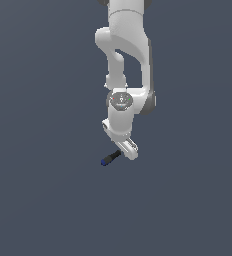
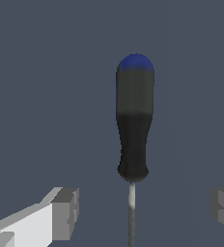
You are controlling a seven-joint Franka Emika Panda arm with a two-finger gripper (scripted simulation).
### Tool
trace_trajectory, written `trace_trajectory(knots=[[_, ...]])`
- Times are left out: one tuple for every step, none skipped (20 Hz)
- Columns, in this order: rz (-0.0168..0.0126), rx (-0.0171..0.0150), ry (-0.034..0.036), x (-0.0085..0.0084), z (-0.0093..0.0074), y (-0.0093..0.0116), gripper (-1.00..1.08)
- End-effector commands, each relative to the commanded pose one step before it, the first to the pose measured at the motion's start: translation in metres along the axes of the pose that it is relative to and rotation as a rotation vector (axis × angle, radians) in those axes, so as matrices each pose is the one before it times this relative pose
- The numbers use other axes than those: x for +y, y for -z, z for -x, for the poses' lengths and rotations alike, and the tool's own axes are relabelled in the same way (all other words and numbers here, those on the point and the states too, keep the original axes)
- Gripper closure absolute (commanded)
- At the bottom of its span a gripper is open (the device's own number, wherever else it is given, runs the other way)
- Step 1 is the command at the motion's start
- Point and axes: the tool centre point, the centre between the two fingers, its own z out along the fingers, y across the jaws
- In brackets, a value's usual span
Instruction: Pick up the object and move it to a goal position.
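The object is a small screwdriver (image 2: 134, 120) with a black handle, a blue end cap and a thin metal shaft. In the exterior view the screwdriver (image 1: 110, 158) lies flat on the ground, its blue cap pointing toward the exterior view's left. My gripper (image 1: 127, 150) is low over its shaft end, which the white hand hides there. In the wrist view the gripper (image 2: 145, 212) is open, with one finger (image 2: 65, 212) on each side of the shaft. Neither finger touches the shaft.
A plain dark grey ground (image 1: 48, 200) surrounds the screwdriver. The white arm (image 1: 125, 45) rises above the gripper. No other objects or goal marker show.
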Motion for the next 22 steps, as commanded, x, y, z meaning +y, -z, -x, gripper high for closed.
trace_trajectory(knots=[[-0.00007, 0.00006, -0.00010, -0.00002, 0.00003, -0.00121, -0.92], [0.00000, 0.00000, 0.00000, -0.00002, 0.00010, -0.00167, -0.92], [-0.00004, 0.00005, -0.00069, 0.00022, -0.00019, -0.00230, -0.92], [0.00000, 0.00000, 0.00000, -0.00003, 0.00019, -0.00300, -0.92], [-0.00003, 0.00005, -0.00069, 0.00022, -0.00009, -0.00361, -0.92], [0.00000, 0.00000, 0.00000, -0.00003, 0.00029, -0.00429, -0.92], [-0.00004, 0.00007, -0.00097, 0.00032, -0.00014, -0.00487, -0.92], [-0.00003, 0.00005, -0.00069, 0.00021, 0.00004, -0.00548, -0.92], [-0.00002, 0.00004, -0.00049, 0.00012, 0.00012, -0.00540, -0.92], [-0.00003, 0.00006, -0.00069, 0.00017, -0.00006, -0.00466, -0.92], [0.00000, 0.00000, 0.00000, -0.00012, 0.00019, -0.00398, -0.92], [-0.00004, 0.00007, -0.00048, 0.00001, -0.00014, -0.00323, -0.92], [0.00000, 0.00000, 0.00000, -0.00020, 0.00000, -0.00258, -0.92], [-0.00009, 0.00013, -0.00046, -0.00007, -0.00030, -0.00182, -0.92], [0.00000, 0.00000, 0.00000, -0.00024, -0.00013, -0.00127, -0.92], [0.00000, 0.00000, 0.00000, -0.00019, -0.00012, -0.00071, -0.92], [0.00000, 0.00000, 0.00000, -0.00007, -0.00005, -0.00022, -0.92], [0.00000, 0.00000, 0.00000, 0.00000, 0.00000, 0.00000, 1.08], [0.00000, 0.00000, 0.00000, 0.00000, 0.00000, 0.00000, 1.08], [0.00000, 0.00000, 0.00000, 0.00000, 0.00000, 0.00000, 1.08], [0.00000, 0.00000, 0.00000, 0.00000, 0.00000, 0.00000, 1.08], [0.00000, 0.00000, 0.00000, 0.00000, 0.00000, 0.00000, 1.08]])
